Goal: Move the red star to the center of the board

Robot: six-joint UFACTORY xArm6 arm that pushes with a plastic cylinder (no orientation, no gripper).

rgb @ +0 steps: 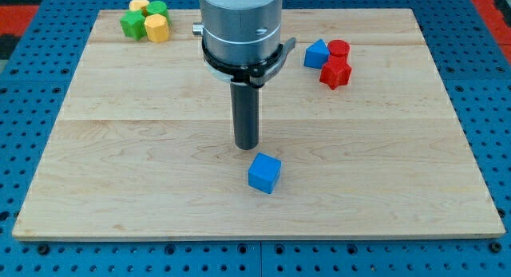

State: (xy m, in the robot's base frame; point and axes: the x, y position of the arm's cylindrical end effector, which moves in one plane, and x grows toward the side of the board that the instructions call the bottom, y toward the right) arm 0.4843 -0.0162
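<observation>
Listing by size, largest first. Wooden board (pixel 383 149): pale planks filling most of the frame, lying on a blue perforated surface (pixel 16 109) that shows along every edge. Arm housing (pixel 241 25): grey cylinder entering from the top centre of the frame, with a dark collar beneath it. Rod (pixel 245 113): dark, upright, dropping from the collar; I have no jaws to report on this rig, only my tip (pixel 246 147), which sits near the middle of the frame. Blue cube (pixel 264 173): just below and slightly right of my tip, apart from it. Red star (pixel 335 72): upper right of the frame, well apart from my tip, touching or nearly touching two neighbours. Red cylinder (pixel 338 48): directly above the star. Blue block (pixel 316 53), shape unclear: left of the red cylinder. Upper left cluster, packed together: green block (pixel 132 24), yellow block (pixel 157 27), second green block (pixel 158 7), second yellow block (pixel 139 5); shapes not clear enough to name.
</observation>
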